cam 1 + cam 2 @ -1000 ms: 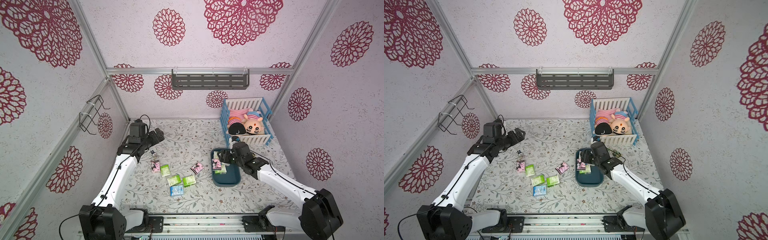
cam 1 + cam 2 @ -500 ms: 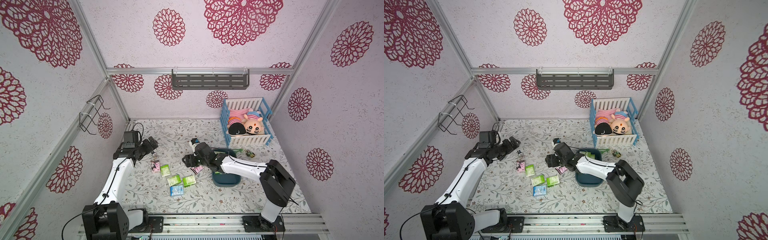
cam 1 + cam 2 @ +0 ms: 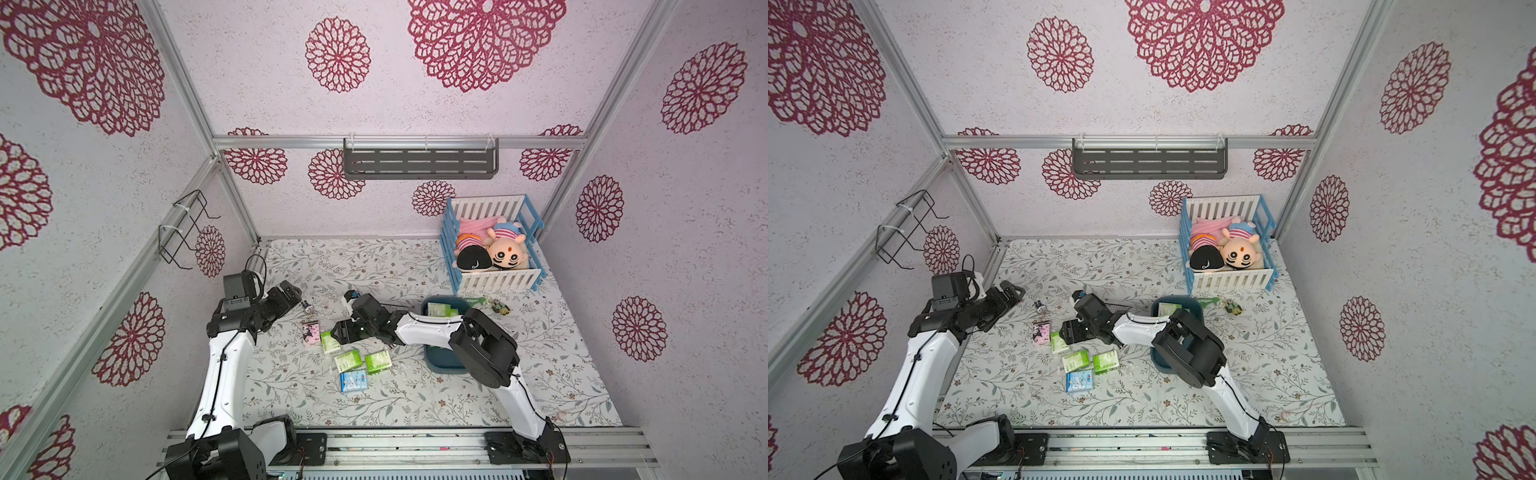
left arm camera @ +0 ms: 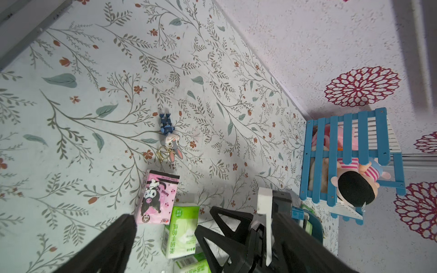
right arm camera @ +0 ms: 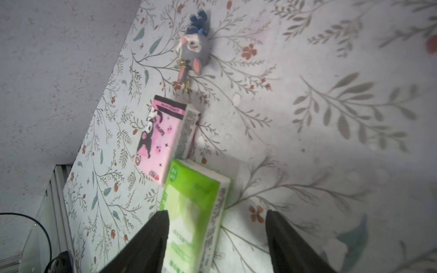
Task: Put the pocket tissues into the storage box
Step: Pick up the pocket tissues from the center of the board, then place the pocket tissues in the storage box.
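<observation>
Several pocket tissues lie loose on the floral mat: a pink pack (image 3: 311,334) (image 4: 158,196) (image 5: 160,139), three green packs (image 3: 329,341) (image 3: 348,360) (image 3: 378,361) and a light blue one (image 3: 353,381) (image 3: 1079,381). My right gripper (image 3: 343,330) (image 3: 1069,330) (image 5: 217,236) is open and straddles the green pack (image 5: 194,212) beside the pink one; the pack lies against one finger. The dark teal storage box (image 3: 440,365) (image 3: 1158,361) sits under my right arm with a green pack (image 3: 440,309) inside. My left gripper (image 3: 291,293) (image 4: 204,216) hovers open and empty, left of the packs.
A rabbit keychain (image 3: 306,307) (image 4: 169,137) (image 5: 194,47) lies just behind the pink pack. A blue-and-white crib (image 3: 494,245) with dolls stands at the back right, with small toys (image 3: 498,306) in front of it. A grey shelf (image 3: 419,162) and a wire rack (image 3: 183,228) hang on the walls.
My right arm swung from over the storage box leftward to the loose packs and now straddles a green one. My left gripper dropped lower and drew back a little to the left.
</observation>
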